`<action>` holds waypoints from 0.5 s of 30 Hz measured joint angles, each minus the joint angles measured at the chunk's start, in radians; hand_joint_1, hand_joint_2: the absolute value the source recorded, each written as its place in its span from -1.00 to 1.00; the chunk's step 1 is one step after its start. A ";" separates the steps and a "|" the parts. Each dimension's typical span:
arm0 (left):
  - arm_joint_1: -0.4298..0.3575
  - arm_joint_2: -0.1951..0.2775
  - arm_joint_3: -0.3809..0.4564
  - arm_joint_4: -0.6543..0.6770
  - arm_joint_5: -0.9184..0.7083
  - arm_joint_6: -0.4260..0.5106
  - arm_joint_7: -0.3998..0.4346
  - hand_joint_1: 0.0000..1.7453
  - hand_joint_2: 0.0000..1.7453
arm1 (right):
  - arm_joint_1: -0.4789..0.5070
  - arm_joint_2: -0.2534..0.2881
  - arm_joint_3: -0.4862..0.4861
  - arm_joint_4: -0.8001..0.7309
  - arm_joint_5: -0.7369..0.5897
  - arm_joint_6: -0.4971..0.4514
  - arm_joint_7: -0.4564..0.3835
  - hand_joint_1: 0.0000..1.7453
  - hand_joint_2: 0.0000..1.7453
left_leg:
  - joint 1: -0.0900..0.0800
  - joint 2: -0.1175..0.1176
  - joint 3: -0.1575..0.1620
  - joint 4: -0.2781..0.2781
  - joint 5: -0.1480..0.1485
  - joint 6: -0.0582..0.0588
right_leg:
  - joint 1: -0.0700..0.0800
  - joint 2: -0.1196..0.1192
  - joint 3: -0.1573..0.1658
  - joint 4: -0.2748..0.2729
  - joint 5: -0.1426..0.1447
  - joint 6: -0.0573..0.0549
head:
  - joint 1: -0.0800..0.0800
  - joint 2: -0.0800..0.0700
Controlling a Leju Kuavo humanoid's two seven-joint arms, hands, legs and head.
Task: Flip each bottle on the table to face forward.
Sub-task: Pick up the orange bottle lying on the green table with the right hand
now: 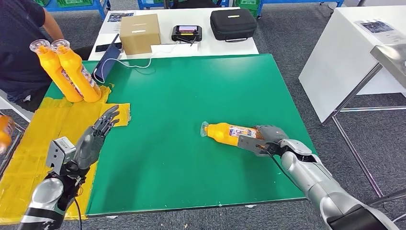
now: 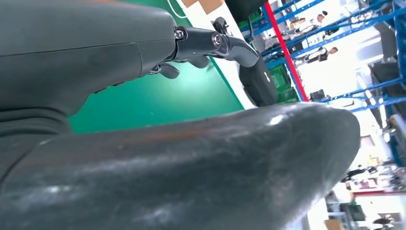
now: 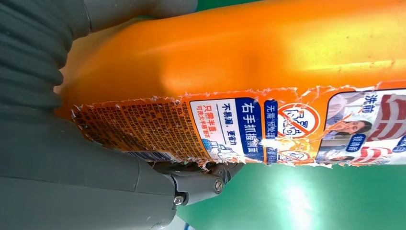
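Item: orange plastic bottle (image 1: 225,132), lying on its side on the green mat of the bench (image 1: 191,86), right of centre, cap end pointing toward the robot's left. A printed paper label (image 3: 249,127) wraps the body; its edges are torn and ragged.

Holder: right hand (image 1: 261,139), wrapped around the bottle's base end, fingers closed on the body over the label. The right wrist view shows the fingers (image 3: 191,184) pressed under the labelled side.

Other hand: left hand (image 1: 98,134), raised over the yellow sheet (image 1: 57,124) at the bench's left edge, fingers spread, holding nothing.

Other stock: two matching orange bottles (image 1: 67,72), standing side by side at the far left of the bench, near a seated person (image 1: 24,43).

Handling, as judged: rigid moulded wall with a smooth, glossy surface, likely slippery on bare plastic; the label gives some friction but may tear further. Contents cannot be seen, so weight is unknown. Best taken around the broad lower body, as now, and rolled about its long axis.
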 joint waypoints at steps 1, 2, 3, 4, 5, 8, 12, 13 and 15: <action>0.014 -0.005 0.003 -0.011 0.018 0.007 0.006 -1.00 -0.50 | 0.016 0.008 -0.015 -0.014 -0.029 -0.040 -0.005 1.00 1.00 | 0.000 0.000 0.000 0.000 0.000 0.000 | 0.000 0.000 0.000 0.000 0.000 0.000 | 0.000 0.000; 0.034 -0.012 0.010 -0.025 0.036 0.014 0.011 -1.00 0.00 | 0.042 0.017 -0.037 -0.041 -0.066 -0.081 -0.013 1.00 1.00 | 0.001 0.001 0.000 0.000 0.000 -0.001 | 0.001 0.001 0.000 0.000 0.000 0.000 | 0.000 0.000; 0.056 -0.021 0.018 -0.040 0.055 0.019 0.014 -1.00 0.50 | 0.074 0.027 -0.065 -0.078 -0.114 -0.114 -0.026 1.00 1.00 | 0.001 0.001 -0.001 0.000 -0.001 -0.001 | 0.001 0.001 -0.001 0.000 0.000 0.000 | 0.000 0.000; 0.079 -0.032 0.027 -0.056 0.077 0.022 0.015 -1.00 1.00 | 0.112 0.040 -0.098 -0.127 -0.176 -0.125 -0.043 1.00 1.00 | 0.001 0.000 -0.003 0.000 0.000 -0.001 | 0.001 0.001 -0.002 0.000 0.000 0.000 | 0.000 0.000; 0.100 -0.044 0.035 -0.070 0.103 0.026 0.017 -1.00 1.00 | 0.154 0.057 -0.132 -0.191 -0.255 -0.112 -0.060 1.00 1.00 | 0.001 0.000 -0.005 0.000 0.000 -0.001 | 0.001 0.000 -0.004 0.000 0.000 0.000 | 0.000 0.000; 0.146 -0.082 0.042 -0.105 0.182 0.050 0.026 -1.00 1.00 | 0.272 0.116 -0.219 -0.395 -0.507 -0.032 -0.099 1.00 1.00 | 0.001 -0.004 -0.011 0.000 0.001 -0.001 | 0.001 -0.002 -0.010 0.001 -0.001 0.000 | -0.001 0.000; 0.179 -0.128 0.033 -0.141 0.259 0.079 0.024 -1.00 1.00 | 0.333 0.167 -0.248 -0.574 -0.637 -0.003 -0.109 1.00 1.00 | 0.001 -0.006 -0.017 0.000 0.001 -0.001 | 0.001 -0.004 -0.014 0.001 -0.001 0.000 | 0.000 0.000; 0.185 -0.136 0.029 -0.148 0.271 0.082 0.022 -1.00 1.00 | 0.339 0.175 -0.251 -0.602 -0.645 -0.004 -0.110 1.00 1.00 | 0.001 -0.005 -0.017 0.000 0.001 -0.001 | 0.001 -0.004 -0.015 0.001 -0.001 0.000 | 0.000 0.000; 0.193 -0.151 0.020 -0.159 0.287 0.085 0.016 -1.00 1.00 | 0.346 0.188 -0.253 -0.639 -0.652 -0.005 -0.115 1.00 1.00 | 0.000 -0.005 -0.018 0.000 0.001 -0.001 | 0.000 -0.004 -0.015 0.001 -0.001 0.000 | 0.000 0.000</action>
